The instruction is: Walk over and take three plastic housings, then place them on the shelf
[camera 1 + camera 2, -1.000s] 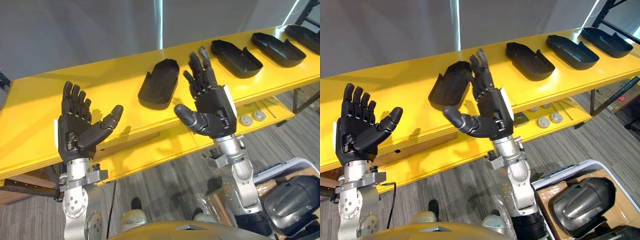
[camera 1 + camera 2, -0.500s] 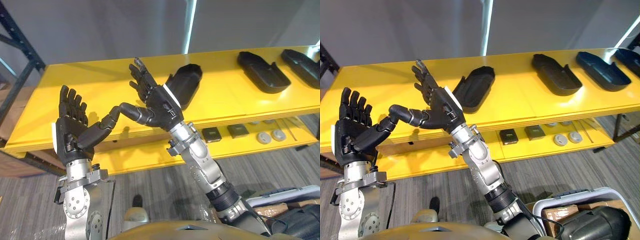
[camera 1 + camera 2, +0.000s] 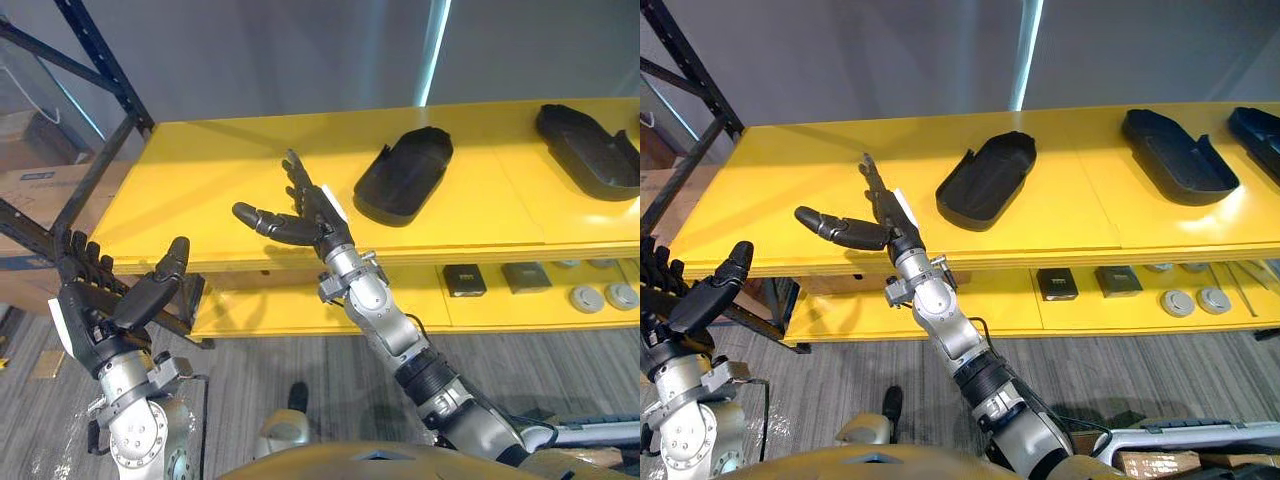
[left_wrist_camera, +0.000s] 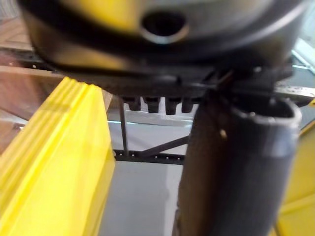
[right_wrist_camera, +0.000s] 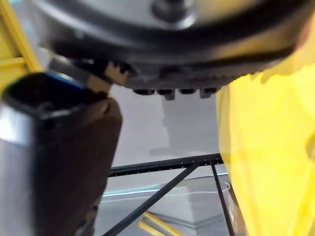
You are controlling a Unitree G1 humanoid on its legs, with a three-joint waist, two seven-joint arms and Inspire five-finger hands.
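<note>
Black plastic housings lie hollow side up on the yellow top shelf (image 3: 215, 170): one (image 3: 405, 175) near the middle, a second (image 3: 592, 150) to the right, and a third (image 3: 1262, 135) at the right edge. My right hand (image 3: 312, 215) is stretched out over the shelf's front edge, left of the nearest housing and apart from it, open and empty. Low on the left, in front of the shelf, my left hand (image 3: 105, 312) is held palm inward, open, with nothing in it.
A black metal rack (image 3: 95, 175) stands at the shelf's left end. On the lower yellow shelf (image 3: 300, 305) lie two small black squares (image 3: 464, 279) and round grey discs (image 3: 603, 297). Grey floor lies below.
The camera has swung left, so the shelf and housings sit further right. My right arm has stretched forward over the shelf edge. My left hand has dropped lower and to the left.
</note>
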